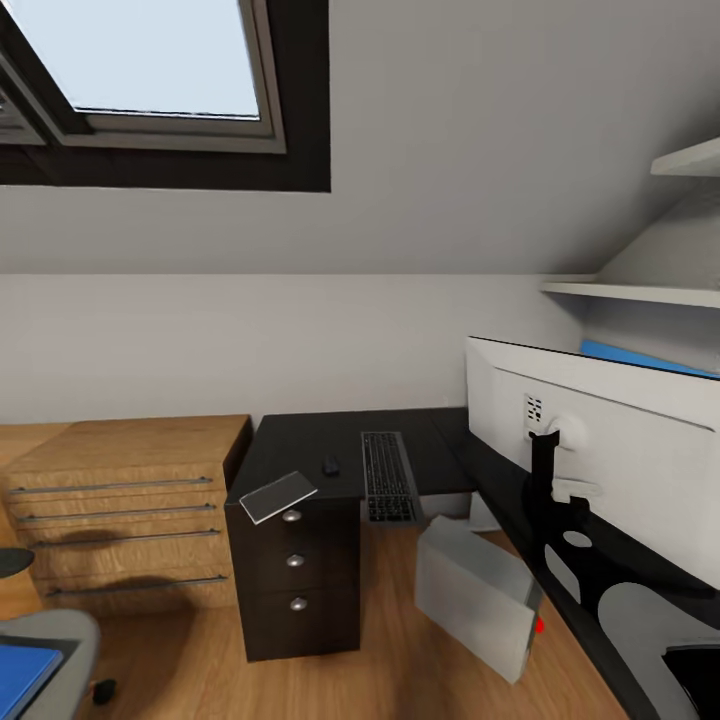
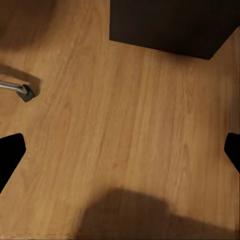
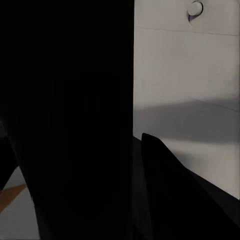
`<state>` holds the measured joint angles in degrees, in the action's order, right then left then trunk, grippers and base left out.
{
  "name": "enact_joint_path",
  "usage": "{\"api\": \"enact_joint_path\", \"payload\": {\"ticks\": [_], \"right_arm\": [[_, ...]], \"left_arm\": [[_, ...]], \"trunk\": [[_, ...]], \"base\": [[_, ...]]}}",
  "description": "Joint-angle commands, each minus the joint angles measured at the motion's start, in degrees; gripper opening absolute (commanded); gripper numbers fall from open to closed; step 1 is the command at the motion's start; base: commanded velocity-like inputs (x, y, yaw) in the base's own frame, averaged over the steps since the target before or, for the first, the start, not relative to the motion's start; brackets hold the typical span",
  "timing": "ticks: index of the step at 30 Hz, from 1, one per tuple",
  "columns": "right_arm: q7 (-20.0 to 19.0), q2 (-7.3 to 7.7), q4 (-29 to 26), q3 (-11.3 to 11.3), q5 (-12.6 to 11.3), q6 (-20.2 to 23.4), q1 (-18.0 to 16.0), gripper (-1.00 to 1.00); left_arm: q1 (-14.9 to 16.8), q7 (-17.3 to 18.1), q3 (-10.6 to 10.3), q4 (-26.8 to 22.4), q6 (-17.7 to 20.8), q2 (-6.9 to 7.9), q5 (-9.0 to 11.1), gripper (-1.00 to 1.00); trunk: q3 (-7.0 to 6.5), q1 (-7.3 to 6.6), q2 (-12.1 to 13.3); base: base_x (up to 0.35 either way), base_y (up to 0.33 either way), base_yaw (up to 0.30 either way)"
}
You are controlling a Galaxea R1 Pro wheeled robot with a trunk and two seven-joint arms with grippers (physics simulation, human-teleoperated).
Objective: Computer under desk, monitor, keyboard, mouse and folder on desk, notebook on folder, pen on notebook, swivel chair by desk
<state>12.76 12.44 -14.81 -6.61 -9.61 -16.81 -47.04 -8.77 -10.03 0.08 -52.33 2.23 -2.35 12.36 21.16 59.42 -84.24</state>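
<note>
Claw positions cannot be read from the head view, which looks over the corner of the black L-shaped surface point(image 1: 300, 450): the keyboard point(image 1: 388, 477) lies flat on it with the mouse point(image 1: 330, 465) just beside it, and the notebook point(image 1: 278, 496) sits at the front edge, one corner overhanging the drawer fronts. The monitor point(image 1: 600, 460) stands on the near wing with its white back to the camera, and the computer point(image 1: 480, 600) leans tilted on the floor beside that wing, not clearly under it. The blue folder point(image 1: 22, 672) lies on the swivel chair point(image 1: 60, 640) at the lower left. In the left wrist view, the left claw point(image 2: 120, 150) is spread wide over bare wood floor, holding nothing, with a chair caster point(image 2: 25, 92) nearby. In the right wrist view, the right claw's state cannot be told; a dark mass blocks most of the frame, with the monitor's white back point(image 3: 190, 75) close behind. The likely risks: that right arm could knock the monitor over, the notebook could be nudged off its edge, and the computer could topple.
</note>
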Motion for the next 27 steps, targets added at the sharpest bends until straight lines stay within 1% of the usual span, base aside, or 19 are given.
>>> {"api": "enact_joint_path", "payload": {"ticks": [1, 12, 27], "right_arm": [[0.3, 0.04, 0.0, -0.6, -0.8, -0.3, 0.0, -1.00], [0.3, 0.04, 0.1, -0.6, -0.8, -0.3, 0.0, -1.00], [0.5, 0.04, 0.1, -0.7, -0.8, -0.3, 0.0, -1.00]], "left_arm": [[0.0, -0.2, 0.0, -0.1, 0.2, -0.02, 0.4, 1.00], [0.0, -0.2, 0.0, -0.1, 0.3, -0.10, 0.4, 1.00], [0.0, -0.2, 0.0, -0.1, 0.3, -0.11, 0.4, 1.00]], "trunk": [[0.06, -0.03, 0.0], [0.06, -0.03, 0.0], [0.06, -0.03, 0.0]], "base": [[-0.333, 0.000, 0.000], [-0.333, -0.005, 0.000], [-0.333, -0.076, 0.000]]}}
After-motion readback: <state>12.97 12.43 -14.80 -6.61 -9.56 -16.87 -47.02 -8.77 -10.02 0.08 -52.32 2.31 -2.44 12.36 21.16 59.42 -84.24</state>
